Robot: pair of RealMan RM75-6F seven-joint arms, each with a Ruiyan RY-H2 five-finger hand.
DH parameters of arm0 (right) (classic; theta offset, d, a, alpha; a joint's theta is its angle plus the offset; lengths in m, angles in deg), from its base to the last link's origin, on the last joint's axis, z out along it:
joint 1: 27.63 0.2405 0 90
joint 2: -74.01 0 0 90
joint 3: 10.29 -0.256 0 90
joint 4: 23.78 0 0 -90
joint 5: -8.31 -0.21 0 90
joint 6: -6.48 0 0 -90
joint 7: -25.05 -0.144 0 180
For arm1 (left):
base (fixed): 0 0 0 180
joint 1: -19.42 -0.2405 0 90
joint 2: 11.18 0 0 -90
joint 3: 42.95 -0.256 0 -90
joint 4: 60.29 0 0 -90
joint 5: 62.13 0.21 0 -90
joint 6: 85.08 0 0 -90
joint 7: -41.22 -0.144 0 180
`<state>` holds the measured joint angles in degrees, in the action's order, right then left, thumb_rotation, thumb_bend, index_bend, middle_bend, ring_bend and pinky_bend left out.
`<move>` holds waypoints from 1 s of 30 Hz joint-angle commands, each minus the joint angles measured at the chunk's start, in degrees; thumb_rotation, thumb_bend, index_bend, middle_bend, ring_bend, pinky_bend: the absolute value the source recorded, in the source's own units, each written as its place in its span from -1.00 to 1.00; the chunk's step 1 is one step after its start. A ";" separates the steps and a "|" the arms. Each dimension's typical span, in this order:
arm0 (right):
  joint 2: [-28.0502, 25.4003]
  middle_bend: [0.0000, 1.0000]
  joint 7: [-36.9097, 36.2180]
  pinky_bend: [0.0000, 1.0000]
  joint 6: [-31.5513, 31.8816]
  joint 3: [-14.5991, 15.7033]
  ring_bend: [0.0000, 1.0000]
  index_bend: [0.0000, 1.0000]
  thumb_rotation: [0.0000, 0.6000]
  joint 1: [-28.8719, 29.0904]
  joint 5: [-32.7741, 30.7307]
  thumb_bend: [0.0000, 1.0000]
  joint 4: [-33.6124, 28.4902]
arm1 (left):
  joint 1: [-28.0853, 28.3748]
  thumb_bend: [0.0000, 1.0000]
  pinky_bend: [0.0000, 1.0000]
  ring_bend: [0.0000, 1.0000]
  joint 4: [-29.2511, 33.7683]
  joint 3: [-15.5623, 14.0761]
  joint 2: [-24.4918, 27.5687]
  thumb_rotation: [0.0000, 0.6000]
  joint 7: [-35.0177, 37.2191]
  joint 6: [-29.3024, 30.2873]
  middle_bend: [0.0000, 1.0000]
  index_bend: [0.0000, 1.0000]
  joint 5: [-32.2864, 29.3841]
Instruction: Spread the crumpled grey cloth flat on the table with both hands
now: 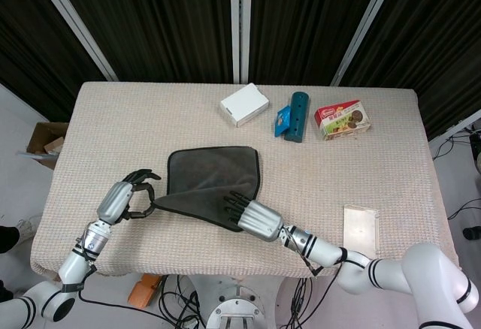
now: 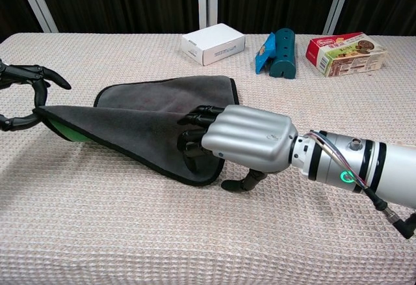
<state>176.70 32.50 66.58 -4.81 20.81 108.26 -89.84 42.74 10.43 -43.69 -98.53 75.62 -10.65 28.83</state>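
Note:
The grey cloth (image 1: pixel 214 182) lies folded over itself in a rough triangle at the table's front middle, with a dark hem. In the chest view the grey cloth (image 2: pixel 140 119) shows a green underside at its lifted left tip. My left hand (image 1: pixel 125 198) pinches that left corner between thumb and a finger and holds it well above the table; the chest view shows the left hand (image 2: pixel 23 96) at the far left edge. My right hand (image 1: pixel 252 217) lies palm down over the cloth's near corner. In the chest view the right hand (image 2: pixel 244 143) has bent fingers on the fabric and its thumb on the table beside the hem.
Along the far side stand a white box (image 1: pixel 244 104), a blue packet (image 1: pixel 282 121), a teal block (image 1: pixel 298 116) and a biscuit box (image 1: pixel 342 119). A flat pale card (image 1: pixel 361 226) lies near the front right edge. A cardboard box (image 1: pixel 46 138) sits on the floor at left.

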 commanded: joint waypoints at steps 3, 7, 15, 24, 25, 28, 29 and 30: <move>2.97 -0.60 -1.20 -1.00 1.21 -0.45 -1.00 0.04 1.00 -0.52 0.85 -0.46 3.75 | -0.07 -0.14 -0.67 -0.71 -0.18 -0.03 -0.02 1.00 0.27 -0.15 -0.48 0.27 -0.09; 3.15 -0.54 -2.80 -1.00 1.57 -0.34 -1.00 0.24 1.00 -0.71 1.11 -0.33 3.83 | -0.16 -0.14 -0.67 -0.71 -0.37 -0.13 -0.06 1.00 0.58 -0.23 -0.48 0.27 -0.09; -0.06 -0.50 -3.19 -1.00 2.61 0.69 -0.98 0.31 1.00 -1.61 2.01 -0.29 -0.26 | -0.24 -0.13 -0.67 -0.71 -0.75 -0.98 0.04 1.00 0.32 -0.51 -0.48 0.27 0.68; -5.39 -0.50 -2.43 -1.00 2.09 2.84 -0.98 0.32 1.00 -2.60 2.99 -0.29 -7.33 | -1.96 -0.13 -0.67 -0.71 -0.34 -4.18 1.35 1.00 -2.85 0.38 -0.48 0.27 2.85; -5.75 -0.50 -2.34 -1.00 2.04 2.98 -0.98 0.32 1.00 -2.71 3.04 -0.29 -7.78 | -2.17 -0.13 -0.67 -0.71 -0.11 -4.51 1.49 1.00 -3.27 0.54 -0.48 0.27 3.10; -7.03 -0.50 -2.35 -1.00 1.39 3.48 -0.98 0.32 1.00 -2.83 3.16 -0.29 -9.07 | -2.66 -0.13 -0.67 -0.71 1.30 -5.53 2.28 1.00 -4.65 0.57 -0.48 0.27 3.72; -7.46 -0.50 -2.40 -1.00 1.13 3.68 -0.98 0.32 1.00 -2.81 3.23 -0.29 -9.50 | -2.73 -0.13 -0.67 -0.71 1.85 -5.83 2.60 1.00 -5.09 0.38 -0.49 0.27 3.84; -8.03 -0.50 -2.40 -1.00 0.89 3.94 -0.98 0.32 1.00 -2.83 3.37 -0.29 -10.10 | -2.86 -0.13 -0.67 -0.71 2.64 -6.13 3.00 1.00 -5.75 0.25 -0.49 0.27 3.94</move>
<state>169.21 30.07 67.81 -1.20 18.04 111.46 -99.39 40.13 12.22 -49.31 -96.09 70.62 -10.23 32.49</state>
